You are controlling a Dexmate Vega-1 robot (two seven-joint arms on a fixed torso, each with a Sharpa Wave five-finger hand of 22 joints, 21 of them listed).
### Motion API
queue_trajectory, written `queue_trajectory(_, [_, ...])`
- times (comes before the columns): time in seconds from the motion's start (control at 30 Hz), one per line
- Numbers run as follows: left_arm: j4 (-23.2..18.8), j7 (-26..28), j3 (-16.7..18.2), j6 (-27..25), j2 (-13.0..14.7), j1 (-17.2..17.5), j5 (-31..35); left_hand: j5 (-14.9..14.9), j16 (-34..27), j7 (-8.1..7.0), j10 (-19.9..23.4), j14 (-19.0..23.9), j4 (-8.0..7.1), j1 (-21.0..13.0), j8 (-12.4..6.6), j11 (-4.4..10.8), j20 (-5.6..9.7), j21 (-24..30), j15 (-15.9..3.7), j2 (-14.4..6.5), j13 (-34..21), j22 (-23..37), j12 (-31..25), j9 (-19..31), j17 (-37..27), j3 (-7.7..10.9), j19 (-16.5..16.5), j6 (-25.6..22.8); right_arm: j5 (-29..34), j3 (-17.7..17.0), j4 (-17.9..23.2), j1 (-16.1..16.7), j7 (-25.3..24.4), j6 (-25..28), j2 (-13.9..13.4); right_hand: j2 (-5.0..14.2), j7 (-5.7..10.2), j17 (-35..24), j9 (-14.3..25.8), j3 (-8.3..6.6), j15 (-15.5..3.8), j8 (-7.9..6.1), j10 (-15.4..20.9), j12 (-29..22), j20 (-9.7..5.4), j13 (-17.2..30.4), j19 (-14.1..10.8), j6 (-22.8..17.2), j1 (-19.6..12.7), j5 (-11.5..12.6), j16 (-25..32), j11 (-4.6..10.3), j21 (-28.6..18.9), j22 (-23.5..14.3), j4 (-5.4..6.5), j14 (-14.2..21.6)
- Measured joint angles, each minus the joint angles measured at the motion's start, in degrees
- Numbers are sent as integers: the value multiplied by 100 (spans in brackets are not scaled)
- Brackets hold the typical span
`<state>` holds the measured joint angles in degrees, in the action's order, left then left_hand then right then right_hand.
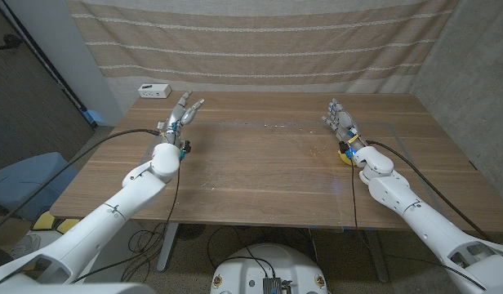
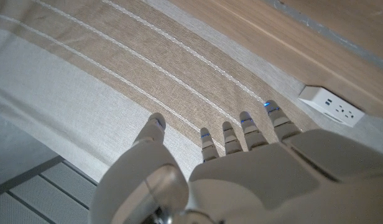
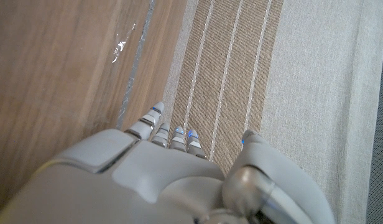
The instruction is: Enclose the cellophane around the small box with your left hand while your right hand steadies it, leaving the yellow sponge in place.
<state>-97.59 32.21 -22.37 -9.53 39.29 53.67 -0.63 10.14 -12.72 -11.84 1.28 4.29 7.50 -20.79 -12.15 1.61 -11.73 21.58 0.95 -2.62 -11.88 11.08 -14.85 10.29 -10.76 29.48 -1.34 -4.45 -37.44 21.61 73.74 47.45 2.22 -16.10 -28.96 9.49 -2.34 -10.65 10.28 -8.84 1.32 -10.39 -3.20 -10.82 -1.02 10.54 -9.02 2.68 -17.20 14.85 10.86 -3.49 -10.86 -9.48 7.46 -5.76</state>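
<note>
In the head view we see the left robot hand (image 1: 179, 115) raised over the far left part of the wooden counter (image 1: 260, 171), its fingers stretched out and slightly apart with nothing between them. The left wrist view confirms this: the left robot hand's fingers (image 2: 253, 132) reach out straight and separated, the thumb set well off to one side, and nothing is held. Just beyond this hand, at the counter's far left corner, sits a white power strip (image 1: 154, 90), which also appears past the fingertips in the left wrist view (image 2: 331, 106). The right robot hand (image 1: 340, 120) is up over the far right part of the counter, well apart from the left one, and its fingers are likewise extended and holding nothing; the right wrist view shows them close together with the thumb apart (image 3: 170, 134). Just beside the right robot hand's wrist, on its near side, we glimpse a bit of the yellow sponge (image 1: 344, 158) lying on the counter, mostly hidden by the arm. Between the two robot hands, a sheet of cellophane (image 1: 272, 127) lies flat on the counter, visible only by faint glints and a pale edge; the right wrist view catches its shiny edge (image 3: 124, 46) ahead of the fingers. We cannot make out the small box. A striped curtain (image 1: 260, 41) hangs behind the counter.
</note>
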Motion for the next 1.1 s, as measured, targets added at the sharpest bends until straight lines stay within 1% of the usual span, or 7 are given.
queue_trajectory(0.17, [-146, 242, -20, -979, 31, 18, 513, 0, -66, 42, 62, 198, 120, -128, 0, -14, -27, 55, 31, 69, -40, 24, -23, 26, -32, 27, -164, -100, 6, 22, -30, -36, 5, 4, 16, 0, 0, 0, 0, 0, 2, 0, 0, 0, 0, 0, 0, 0, 0, 0, 0, 0, 0, 0, 0, 2])
queue_trajectory(0.2, [-586, 255, -97, -1204, 117, 35, 595, 0, -66, 51, 89, 217, 139, -154, 0, -28, -37, 55, 48, 82, -50, 27, -23, 26, -33, 9, -176, -109, 27, 25, -35, -40, 13, 11, 18, 0, 0, 0, 0, 0, 14, 0, 0, 0, 0, 0, 0, 0, 0, 0, 0, 0, 0, 0, 0, 14])
queue_trajectory(0.3, [-802, 257, -126, -1685, 161, 35, 721, 0, -66, 51, 97, 249, 143, -217, 0, -36, -28, 89, 80, 111, -53, 27, -23, 25, -33, 5, -228, -109, 35, 34, -44, -53, 13, 17, 24, 0, 0, 0, 0, 0, 23, 0, 0, 0, 0, 0, 0, 0, 0, 0, 0, 0, 0, 0, 0, 23])
queue_trajectory(0.47, [-1054, 46, -156, -2808, 233, 28, 827, 0, -66, 58, 72, 233, 188, -292, 24, -60, -34, 111, 155, 186, -80, 26, -23, 25, -33, 6, -339, -11, 41, 50, -55, -75, 18, 23, 31, 1, 0, 0, 0, 0, 22, 0, 0, 0, 0, -1, 1, 0, 0, 0, 0, 0, 0, 1, 0, 23])
queue_trajectory(0.57, [-1493, -134, -195, -3378, 435, -41, 817, 0, -66, 58, 54, 214, 200, -314, 29, -78, -63, 111, 173, 208, -80, 26, -23, 25, -33, -6, -369, -11, 48, 63, -62, -89, 37, 56, 35, -13, 0, -1, -1, 0, 23, 0, 1, 0, 0, -1, 1, 0, 13, 0, 0, 1, 0, 1, 0, 23])
queue_trajectory(0.7, [-1705, -383, -235, -4032, 606, -110, 724, 0, -66, 99, 54, 245, 210, -344, 29, -78, -65, 110, 202, 178, -105, 26, -23, 48, -33, -16, -371, 12, 50, 87, -86, -119, 64, 84, 45, -30, 0, -1, -1, -17, 22, 0, 1, 0, 0, -1, 1, 0, 31, 0, 0, 1, 0, 1, -17, 23])
queue_trajectory(1.1, [-2003, -846, -366, -5167, 937, -273, 355, -1, -65, 280, 126, 341, 172, -343, 51, -150, -46, 138, 172, 178, -130, 25, -66, 52, -58, -63, -532, -1, 56, 131, -121, -167, 113, 125, 61, -29, 0, -1, -1, -24, 53, -22, 1, 0, 52, -1, -9, -1, 30, 0, 0, 1, 0, 1, -24, 54])
